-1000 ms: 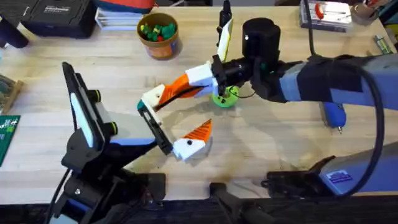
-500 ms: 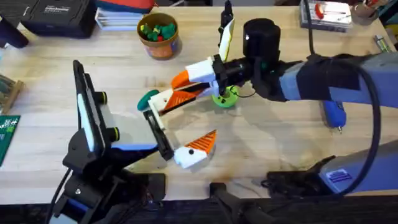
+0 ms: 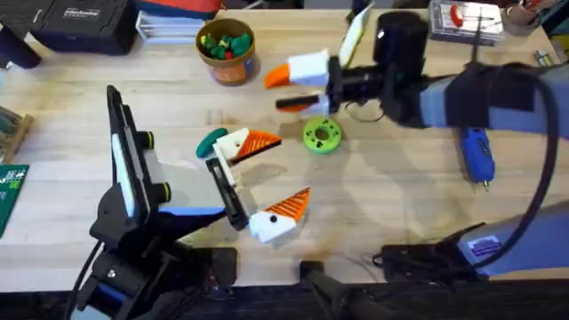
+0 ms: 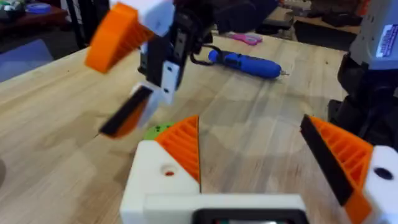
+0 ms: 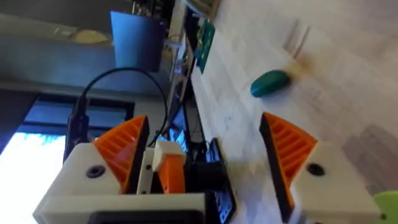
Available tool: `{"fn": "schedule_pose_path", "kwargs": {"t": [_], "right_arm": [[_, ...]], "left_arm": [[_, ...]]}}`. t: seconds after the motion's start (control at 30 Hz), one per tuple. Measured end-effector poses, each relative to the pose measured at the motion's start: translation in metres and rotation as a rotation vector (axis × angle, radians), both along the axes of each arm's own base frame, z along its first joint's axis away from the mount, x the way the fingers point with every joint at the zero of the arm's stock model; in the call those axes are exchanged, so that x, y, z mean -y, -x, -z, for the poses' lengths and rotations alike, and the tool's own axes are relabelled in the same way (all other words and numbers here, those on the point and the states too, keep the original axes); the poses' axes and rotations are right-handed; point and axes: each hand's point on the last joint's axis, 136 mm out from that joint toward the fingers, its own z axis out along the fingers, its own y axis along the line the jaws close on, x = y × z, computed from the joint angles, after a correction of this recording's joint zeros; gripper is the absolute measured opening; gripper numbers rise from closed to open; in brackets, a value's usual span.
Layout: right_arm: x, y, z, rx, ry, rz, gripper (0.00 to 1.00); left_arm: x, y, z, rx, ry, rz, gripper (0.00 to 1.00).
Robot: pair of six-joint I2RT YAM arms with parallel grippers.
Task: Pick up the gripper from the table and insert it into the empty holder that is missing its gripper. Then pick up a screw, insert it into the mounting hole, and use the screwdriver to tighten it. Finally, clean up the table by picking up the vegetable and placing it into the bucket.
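Observation:
The orange ribbed gripper [image 3: 259, 142] sits in the cream-white holder [image 3: 233, 147] on my left gripper [image 3: 267, 176]. That gripper is open and lies low over the table's middle. In the left wrist view the orange gripper [image 4: 183, 146] tops the holder [image 4: 158, 183], which shows a round hole. My right gripper [image 3: 293, 87] hovers open and empty farther back, between the bucket and the disc. The dark green vegetable [image 3: 212, 140] lies just left of the holder. The bucket [image 3: 227, 46] stands at the back. The blue screwdriver [image 3: 477, 158] lies at the right.
A bright green disc with holes [image 3: 321, 136] lies right of the holder, under the right arm. A black case [image 3: 71, 22] and papers line the back left, and a circuit board [image 3: 9, 191] sits at the left edge. Cables run along the front edge.
The right gripper has let go of the orange gripper, leaving it in the holder, and pulled back and up toward the table's far side. The left gripper shifted slightly right earlier, then stayed.

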Motion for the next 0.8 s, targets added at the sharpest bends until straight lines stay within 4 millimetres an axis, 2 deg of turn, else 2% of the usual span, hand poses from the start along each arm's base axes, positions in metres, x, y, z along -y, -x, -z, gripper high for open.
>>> {"fn": "schedule_pose_path", "kwargs": {"t": [0.13, 0.27, 0.53, 0.7, 0.8], "right_arm": [[0.023, -0.028, -0.003, 0.018, 0.067, 0.096, 0.994], [0.042, -0.033, -0.005, 0.022, 0.189, 0.148, 0.994], [0.078, 0.002, 0.018, 0.091, 0.654, 0.196, 0.995], [0.086, 0.037, 0.05, 0.188, 0.943, 0.059, 0.995], [0.09, 0.049, 0.066, 0.239, 1.073, -0.016, 0.989]], "left_arm": [[0.0, 0.0, 0.0, 0.0, 0.0, 0.001, 0.985], [0.0, 0.001, 0.0, 0.001, -0.001, 0.004, 0.985], [0.0, 0.001, 0.0, 0.002, -0.001, 0.004, 0.985], [0.0, 0.001, 0.0, 0.001, -0.001, 0.004, 0.985], [0.0, 0.001, 0.0, 0.002, -0.001, 0.004, 0.986]]}}
